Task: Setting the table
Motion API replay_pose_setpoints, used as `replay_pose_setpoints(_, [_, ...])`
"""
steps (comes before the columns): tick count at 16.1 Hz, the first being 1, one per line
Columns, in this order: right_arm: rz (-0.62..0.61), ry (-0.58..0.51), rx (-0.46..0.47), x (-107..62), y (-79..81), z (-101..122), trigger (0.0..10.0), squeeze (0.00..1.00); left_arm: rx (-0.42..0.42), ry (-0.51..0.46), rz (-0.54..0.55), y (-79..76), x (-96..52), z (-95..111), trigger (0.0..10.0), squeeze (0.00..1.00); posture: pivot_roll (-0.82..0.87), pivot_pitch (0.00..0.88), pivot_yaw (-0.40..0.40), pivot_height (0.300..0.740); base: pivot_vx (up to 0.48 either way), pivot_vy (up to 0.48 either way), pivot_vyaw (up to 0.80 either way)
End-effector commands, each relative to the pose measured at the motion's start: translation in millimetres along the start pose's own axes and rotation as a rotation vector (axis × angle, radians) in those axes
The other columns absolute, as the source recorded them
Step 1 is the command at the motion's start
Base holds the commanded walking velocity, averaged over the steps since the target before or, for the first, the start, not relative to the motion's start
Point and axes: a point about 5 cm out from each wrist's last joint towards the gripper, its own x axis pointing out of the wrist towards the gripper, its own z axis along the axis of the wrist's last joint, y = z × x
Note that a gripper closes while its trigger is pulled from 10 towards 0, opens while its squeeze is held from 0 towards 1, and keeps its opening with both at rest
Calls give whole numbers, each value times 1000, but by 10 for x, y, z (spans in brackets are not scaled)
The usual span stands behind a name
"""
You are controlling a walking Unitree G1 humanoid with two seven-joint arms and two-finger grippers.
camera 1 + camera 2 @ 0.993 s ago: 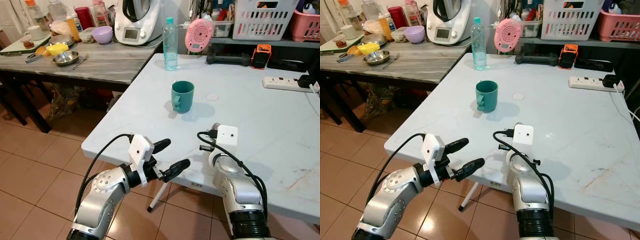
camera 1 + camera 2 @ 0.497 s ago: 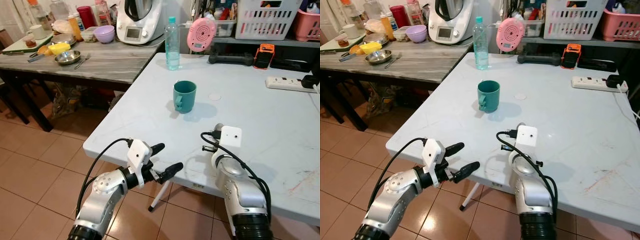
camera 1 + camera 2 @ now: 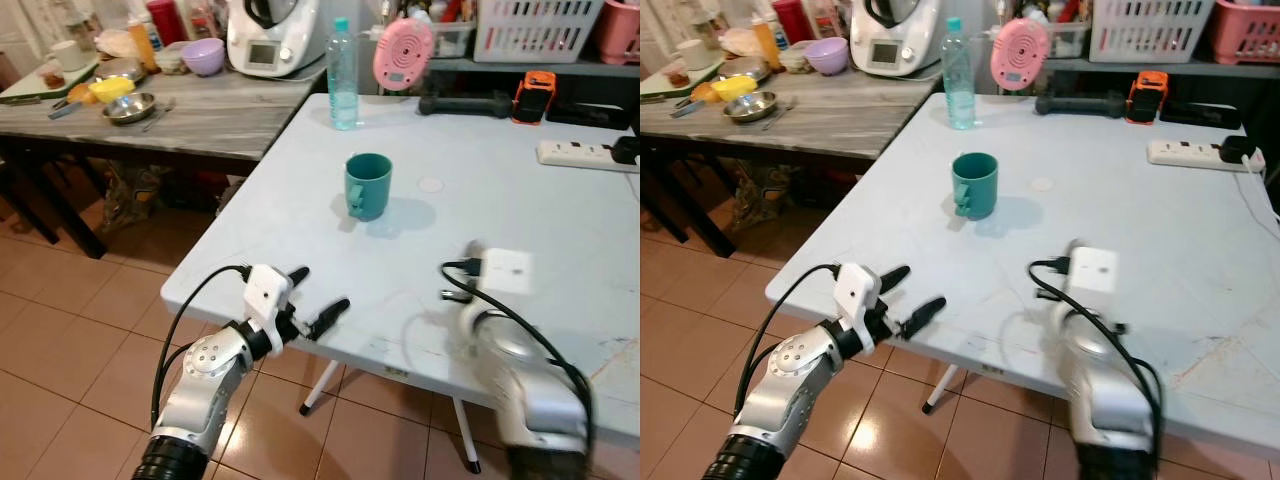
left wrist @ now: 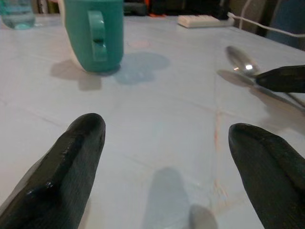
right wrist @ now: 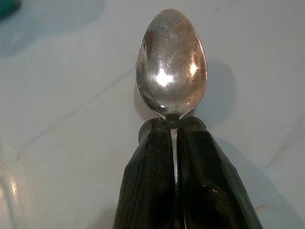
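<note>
A teal mug [image 3: 368, 185] stands upright near the middle of the pale table [image 3: 300, 230], handle toward me. My right gripper [image 5: 171, 126] is shut on the handle of a metal spoon [image 5: 171, 62], whose bowl hangs just above the table, nearer me than the mug. The spoon [image 4: 243, 59] also shows in the left wrist view, with a right fingertip [image 4: 281, 78] behind it. My right arm [image 3: 510, 320] is blurred. At the table's near left edge my left gripper [image 3: 318, 292] is open and holds nothing, its fingers [image 4: 71, 157] pointing toward the mug [image 4: 93, 33].
A water bottle [image 3: 342, 75], a pink round device [image 3: 403, 52] and a power strip [image 3: 585, 155] sit at the table's far side. A wooden side table [image 3: 200, 120] with bowls stands to the left. Tiled floor [image 3: 80, 330] lies below the near edge.
My right arm has swung to the right with the spoon and is blurred now. The left gripper has shifted slightly left along the table edge, still open. The mug has not moved.
</note>
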Motion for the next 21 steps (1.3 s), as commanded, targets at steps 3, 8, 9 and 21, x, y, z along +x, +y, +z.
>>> replay_pose_setpoints(3, [59, -196, -12, -203, 16, 209, 0, 0, 57, -57, 204, 191, -3, 138, 10000, 0, -236, 22, 124, 740, 0, 0, 0])
replay_pose_setpoints(8, [25, -360, -92, -330, -129, 366, 6745, 0, 52, -112, 437, 391, -61, 273, 10000, 0, -234, 13, 117, 740, 0, 0, 0])
replay_pose_setpoints(9, [70, -405, -102, -346, -101, 414, 10000, 0, 48, -113, 446, 380, -42, 282, 10000, 0, -229, 8, 115, 740, 0, 0, 0])
replay_pose_setpoints(21, [75, -442, -91, -311, -82, 440, 10000, 0, -5, -113, 420, 307, 34, 254, 10000, 0, -223, 0, 110, 740, 0, 0, -456])
